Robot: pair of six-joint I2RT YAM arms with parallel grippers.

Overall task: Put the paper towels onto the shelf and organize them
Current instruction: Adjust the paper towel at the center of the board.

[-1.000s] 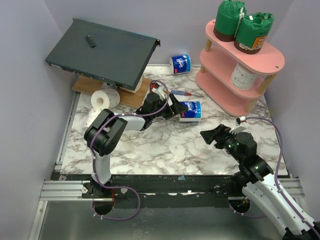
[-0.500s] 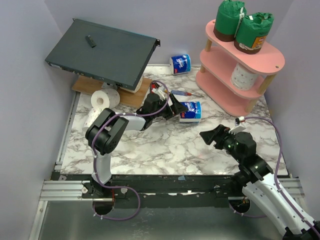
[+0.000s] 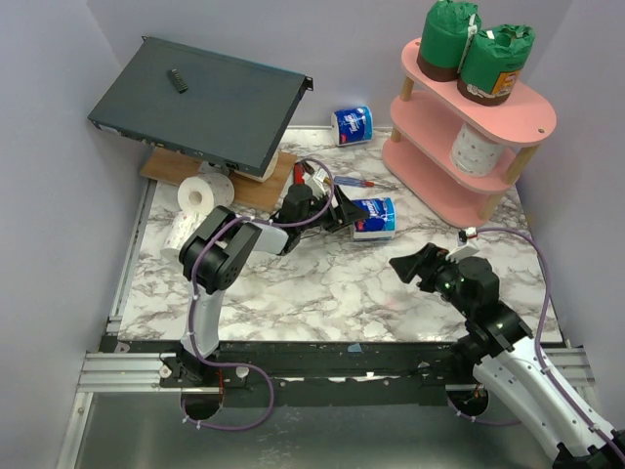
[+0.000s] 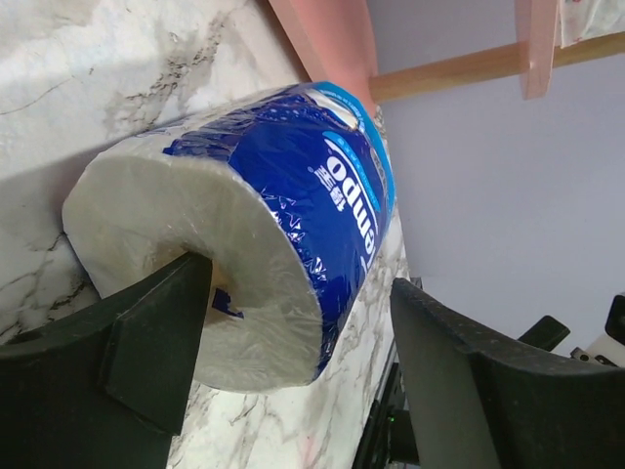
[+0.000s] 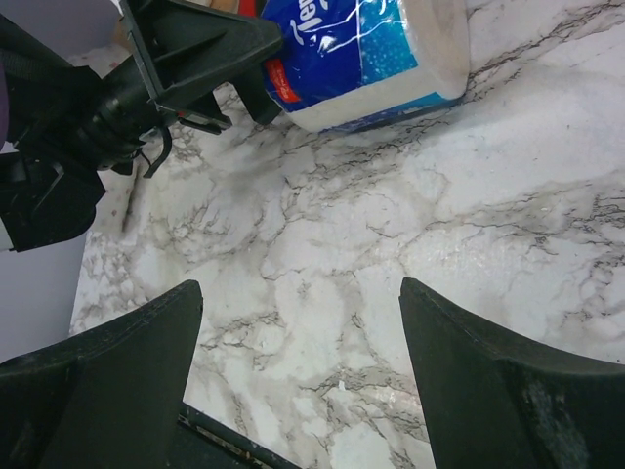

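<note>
The left gripper (image 3: 347, 217), jaws apart, straddles a blue-and-white paper towel roll (image 3: 376, 217) lying on the marble table (image 3: 322, 283) near the pink shelf (image 3: 532, 115) (the right gripper (image 3: 402, 266) gapes empty), a pick-up that next needs a firm clamp and lift.

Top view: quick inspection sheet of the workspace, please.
Surface: marble tabletop, undamaged.
Job's things: shelf holds two green rolls on top, one white roll on the middle tier; two blue-wrapped rolls and bare white rolls lie on the tabletop.
Clutter: grey box over a wooden board; red-and-blue screwdriver.
Grippers: left gripper open astride the nearer blue roll; right gripper open, empty.
Cables: purple cable along each arm.
Surroundings: lilac walls.
</note>
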